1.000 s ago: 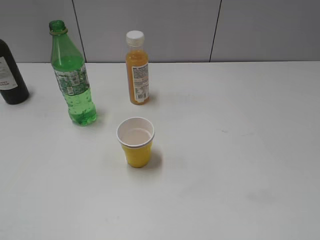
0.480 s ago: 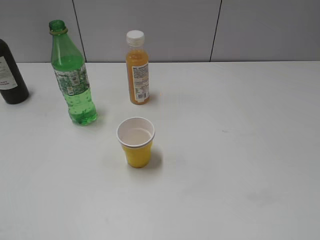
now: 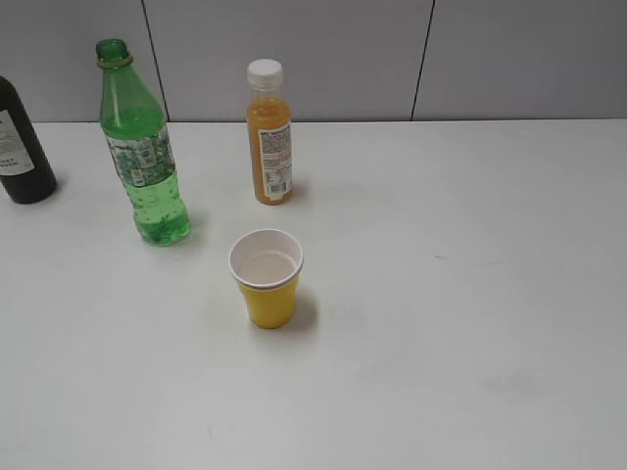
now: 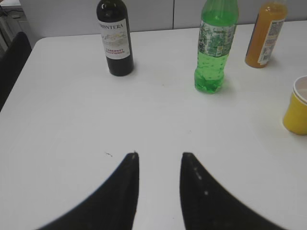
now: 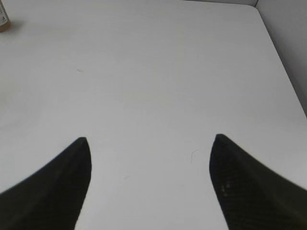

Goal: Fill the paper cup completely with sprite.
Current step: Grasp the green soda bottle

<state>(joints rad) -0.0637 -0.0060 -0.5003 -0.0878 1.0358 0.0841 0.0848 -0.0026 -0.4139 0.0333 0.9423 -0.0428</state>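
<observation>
The yellow paper cup [image 3: 266,278] stands upright near the table's middle, with no liquid inside it; it also shows at the right edge of the left wrist view [image 4: 297,108]. The green sprite bottle [image 3: 143,147] stands capped behind and left of the cup, and is seen in the left wrist view [image 4: 214,48]. My left gripper [image 4: 159,155] is open and empty, raised over the table, well short of the bottle. My right gripper [image 5: 151,139] is wide open and empty over bare table. Neither gripper shows in the exterior view.
An orange juice bottle [image 3: 268,134] with a white cap stands behind the cup. A dark bottle [image 3: 20,147] with a white label stands at the far left. The table's right edge [image 5: 283,62] runs beside the right gripper. A grey wall stands behind the table.
</observation>
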